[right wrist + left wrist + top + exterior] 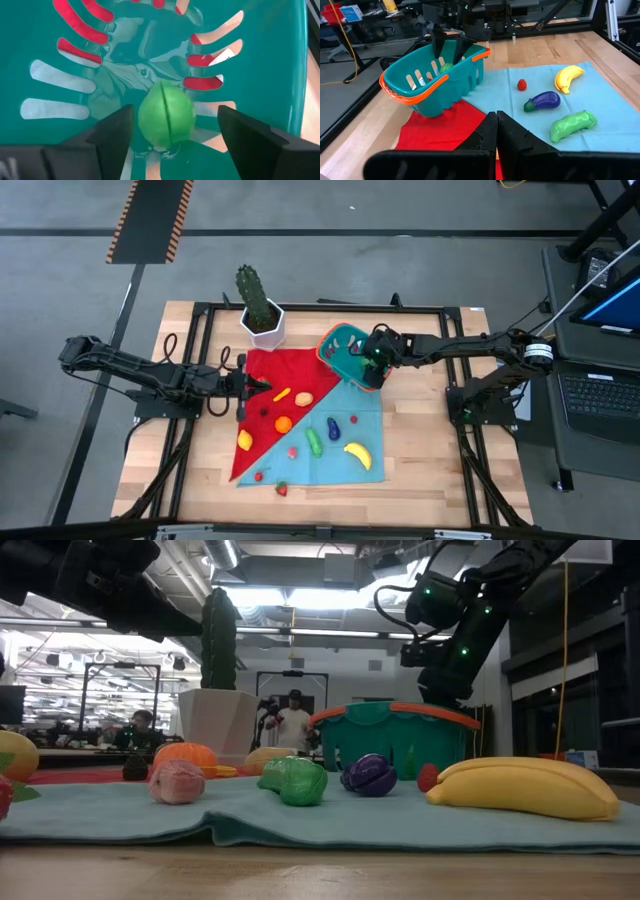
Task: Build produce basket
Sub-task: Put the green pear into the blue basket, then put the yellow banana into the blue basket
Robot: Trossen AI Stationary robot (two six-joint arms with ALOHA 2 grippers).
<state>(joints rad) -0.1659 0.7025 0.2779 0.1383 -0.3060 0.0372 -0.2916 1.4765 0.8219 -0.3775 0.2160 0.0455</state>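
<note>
One green fruit between open right claw fingers inside basket, possibly a lime, partly hidden.

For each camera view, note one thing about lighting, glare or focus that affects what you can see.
High view: even light, soft shadows under the produce. Low view: bright ceiling lights behind leave the cactus and right gripper dark. Left wrist view: the left gripper is near and soft. Right wrist view: glare streaks the basket floor around the green ball.
</note>
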